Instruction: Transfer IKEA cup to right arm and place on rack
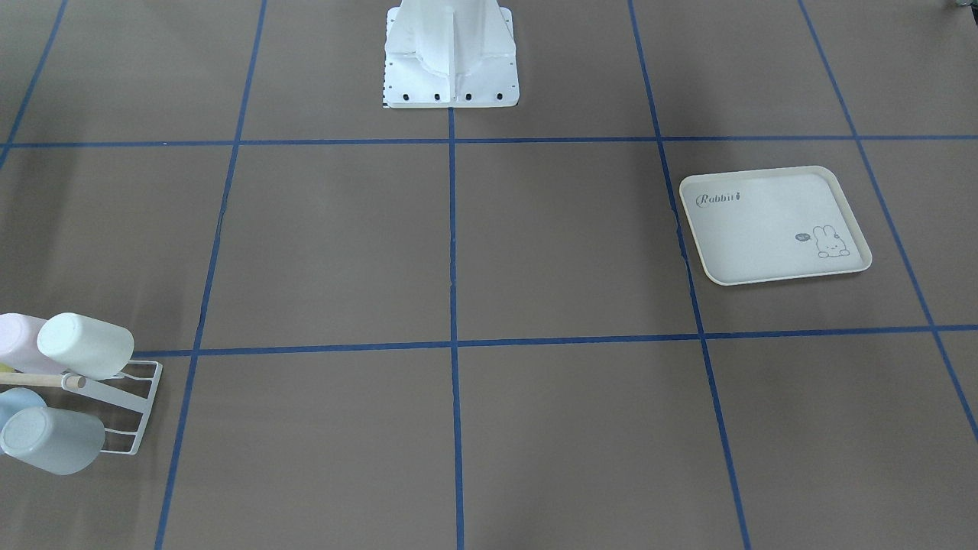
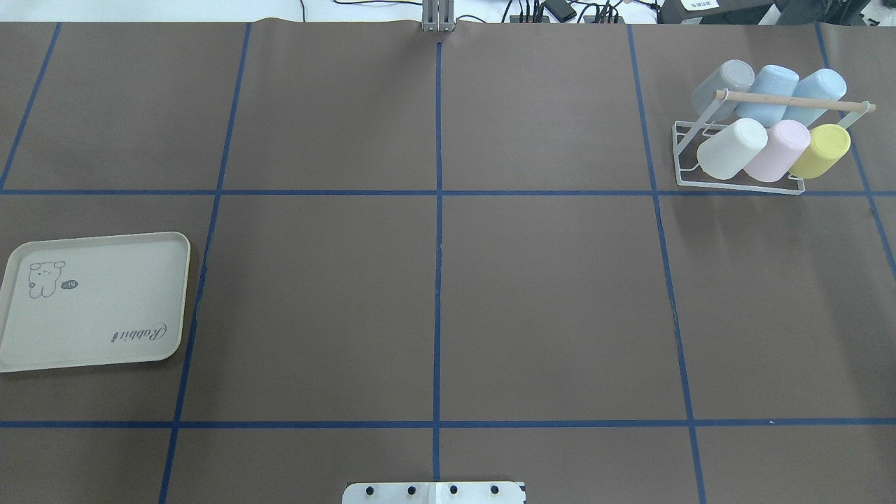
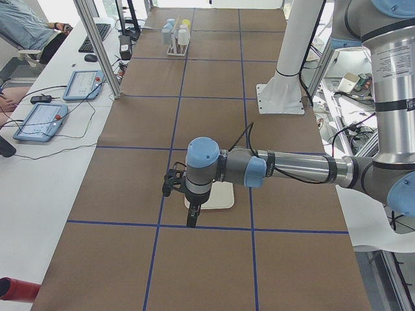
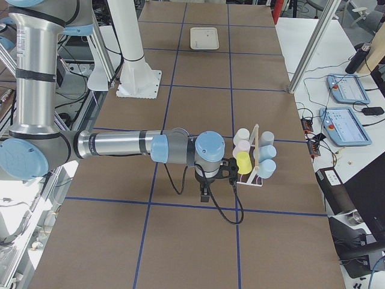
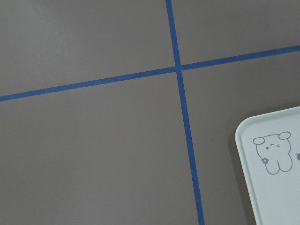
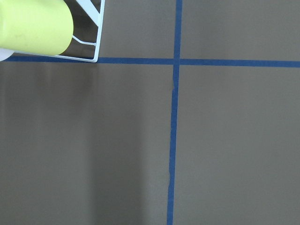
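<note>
**Cups sit on the rack; both grippers point down**

Nearest the front-facing lens, at the lower left edge, a pale blue cup lies tilted on the white wire rack. A white cup and a pink cup sit on the other side of the wooden dowel. The cream tray lies well apart on this view's right. The white pedestal stands at the top.

From overhead, 6 cups fill the rack in 2 rows of 3, with the yellow cup at the right end of the near row. The rack is at the table's far right, the tray at the left edge.

Seen from the left end, the left arm reaches out level. The left gripper points down beside the tray. I cannot tell how far its jaws stand apart.

Seen from the right end, the right arm reaches toward the rack. The right gripper points down near the yellow cup, with a black cable looping below. Its opening cannot be judged either.

The left wrist view shows crossing blue tape lines and a tray corner.

The right wrist view shows the yellow cup on a rack corner, upper left.
</note>
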